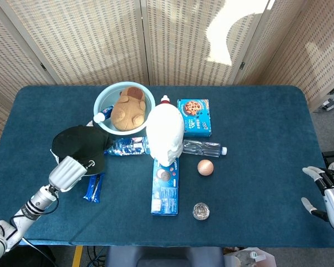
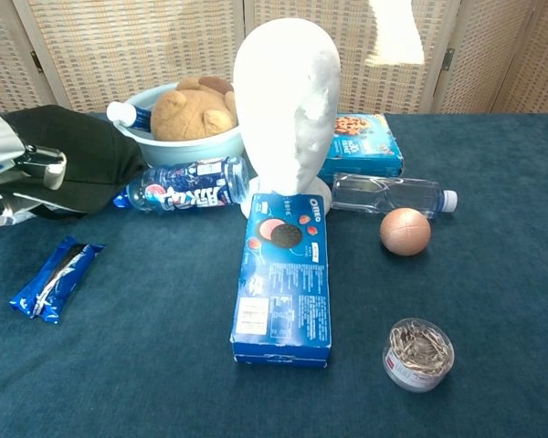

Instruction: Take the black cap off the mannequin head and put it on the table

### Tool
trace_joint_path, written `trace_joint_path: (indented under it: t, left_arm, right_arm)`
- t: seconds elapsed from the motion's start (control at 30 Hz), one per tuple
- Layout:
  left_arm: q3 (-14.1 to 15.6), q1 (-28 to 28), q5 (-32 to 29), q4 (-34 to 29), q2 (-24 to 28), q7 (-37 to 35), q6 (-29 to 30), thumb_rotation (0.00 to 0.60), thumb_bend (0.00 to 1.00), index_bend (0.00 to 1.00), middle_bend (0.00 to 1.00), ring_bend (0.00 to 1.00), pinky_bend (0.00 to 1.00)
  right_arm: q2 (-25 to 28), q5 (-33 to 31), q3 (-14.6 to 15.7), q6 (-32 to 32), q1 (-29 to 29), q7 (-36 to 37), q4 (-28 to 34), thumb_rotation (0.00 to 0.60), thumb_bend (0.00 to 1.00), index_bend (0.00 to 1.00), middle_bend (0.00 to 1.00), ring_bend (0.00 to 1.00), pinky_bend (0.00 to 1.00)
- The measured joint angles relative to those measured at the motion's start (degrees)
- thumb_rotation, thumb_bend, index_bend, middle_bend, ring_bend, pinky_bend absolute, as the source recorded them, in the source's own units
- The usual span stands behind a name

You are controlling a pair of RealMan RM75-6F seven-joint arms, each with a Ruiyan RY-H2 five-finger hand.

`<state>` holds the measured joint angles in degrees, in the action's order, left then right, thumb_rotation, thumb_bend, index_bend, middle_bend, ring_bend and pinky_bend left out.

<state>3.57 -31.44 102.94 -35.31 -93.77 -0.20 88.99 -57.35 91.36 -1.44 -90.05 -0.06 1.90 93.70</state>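
The black cap (image 1: 79, 146) (image 2: 82, 155) lies low at the table's left, beside the light blue bowl and partly over a snack bag. My left hand (image 1: 70, 172) (image 2: 9, 173) is at its near edge, and its fingers (image 2: 42, 164) still grip the rim. The white mannequin head (image 1: 165, 133) (image 2: 286, 100) stands bare in the middle of the table. My right hand (image 1: 326, 192) hangs off the table's right edge with its fingers apart, holding nothing. The chest view does not show it.
A light blue bowl (image 1: 103, 103) holds a teddy bear (image 1: 128, 108). Around the head lie a Pepsi bottle (image 2: 187, 185), a clear bottle (image 2: 388, 194), an Oreo box (image 2: 285, 278), a cookie box (image 1: 194, 117), a ball (image 2: 405, 231) and a small jar (image 2: 418, 353). A blue snack packet (image 2: 55, 278) lies near my left hand.
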Motion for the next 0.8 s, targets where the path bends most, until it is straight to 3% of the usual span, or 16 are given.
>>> trace_joint_path:
  t: [0.13, 0.33, 0.57, 0.8]
  left_arm:
    - [-0.12, 0.56, -1.55, -5.11, 1.08, 3.46, -2.7, 0.6, 0.26, 0.29, 0.95, 1.0, 1.0]
    - [-0.69, 1.88, -5.38, -18.6, 5.15, 12.9, -7.83, 0.6, 0.19, 0.03, 0.87, 0.99, 1.0]
    - [-1.72, 4.66, -12.53, -36.99, 12.08, 27.63, -12.85, 0.6, 0.15, 0.0, 0.8, 0.93, 1.0]
    - [-2.5, 7.97, -20.19, -50.43, 18.5, 39.42, -14.99, 0.6, 0.12, 0.0, 0.64, 0.72, 1.0]
  right_arm:
    - [-0.08, -0.12, 0.04, -0.02, -0.09, 0.15, -0.19, 0.6, 0.25, 0.24, 0.24, 0.17, 0.2]
    - [-0.21, -0.14, 0.02, -0.05, -0.09, 0.34, -0.43, 0.6, 0.25, 0.24, 0.24, 0.17, 0.2]
    - [-0.39, -0.04, 0.02, -0.04, -0.05, 0.59, -0.68, 0.6, 0.25, 0.24, 0.24, 0.17, 0.2]
    - [-0.53, -0.17, -0.02, 0.07, 0.01, 0.8, -0.94, 0.6, 0.25, 0.24, 0.24, 0.17, 0.2]
